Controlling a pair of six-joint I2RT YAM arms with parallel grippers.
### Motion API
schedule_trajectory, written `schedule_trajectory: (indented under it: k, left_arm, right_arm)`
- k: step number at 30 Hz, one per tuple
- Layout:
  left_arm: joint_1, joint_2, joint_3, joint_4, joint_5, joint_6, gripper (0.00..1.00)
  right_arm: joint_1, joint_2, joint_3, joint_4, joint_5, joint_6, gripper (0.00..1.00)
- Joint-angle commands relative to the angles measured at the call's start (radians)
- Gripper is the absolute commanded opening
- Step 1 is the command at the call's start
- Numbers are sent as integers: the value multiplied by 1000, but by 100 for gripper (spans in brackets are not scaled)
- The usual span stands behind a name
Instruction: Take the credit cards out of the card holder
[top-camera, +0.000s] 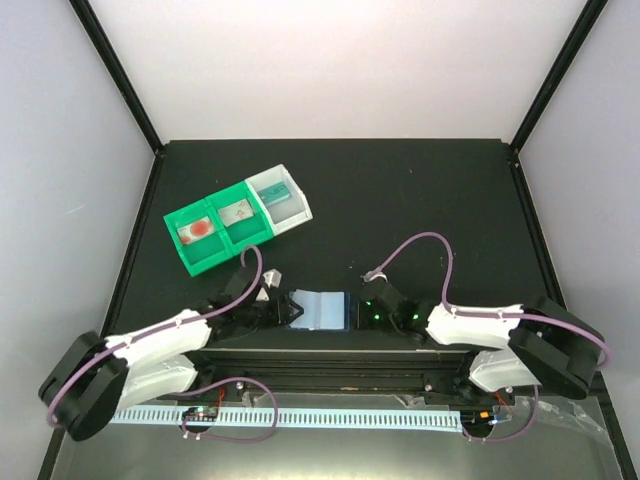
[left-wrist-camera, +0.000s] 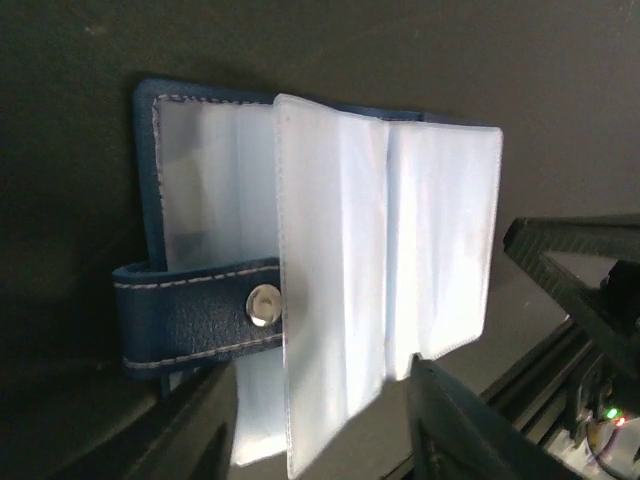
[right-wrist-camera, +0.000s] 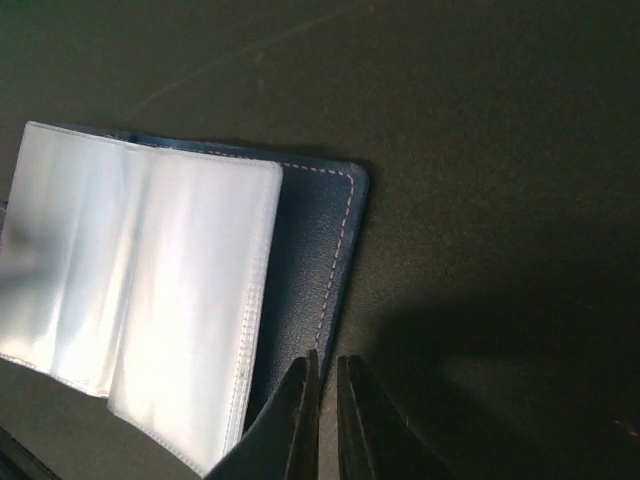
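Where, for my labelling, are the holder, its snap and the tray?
holder (top-camera: 322, 308), top view, clear sleeves
snap (left-wrist-camera: 263, 304), left wrist view, metal stud
tray (top-camera: 210, 262), top view, green near wall

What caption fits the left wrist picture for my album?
Blue card holder lies open on the dark table, clear sleeves fanned, snap strap undone.

The card holder (top-camera: 322, 309) lies opened flat, nearer the arm bases than the green tray (top-camera: 220, 254) and to its right, well apart from it. Its dark blue stitched cover (right-wrist-camera: 310, 260) faces up under fanned translucent pale sleeves (left-wrist-camera: 380, 260), and a blue strap (left-wrist-camera: 195, 318) with a metal snap (left-wrist-camera: 263, 304) sticks out of one side. A whitish card with a red-orange patch (top-camera: 199, 229) lies flat in the tray's left compartment. A pale card (top-camera: 238, 211) lies in the middle one.
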Motion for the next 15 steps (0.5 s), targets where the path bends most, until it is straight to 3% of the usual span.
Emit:
schedule_trajectory:
  k: [1,4,8,9,10,11,13,15]
  left_arm:
    - [-7,-149,81,-175,-86,13,55]
    - [-6,-257,157,-314,-143,52,70]
    - [-6,-390,294,-513,-229,110,88]
    - [-4,-430,332,-557,-252,128,96]
    - [-5,-460,367,-597,-277,147,99]
    - [-5,-521,455,-695,-340,189,99]
    - [-5,-553,515,-744,-379,213,99]
    - [-5,-577,572,-775,-391,245,99]
  right_arm:
    - [0,-89,59,-129,90,-53,12]
    - [0,-181,92,-212,109,-78,24]
    - [0,-336,167,-347,132,-117,56]
    - [1,-372,188,-394,148,-127,64]
    - [0,-412,209,-425,159,-139,70]
    - [0,-497,270,-503,190,-158,86]
    - [1,-564,308,-548,202,-174,99]
    - [0,-611,346,-577,202,-189,100]
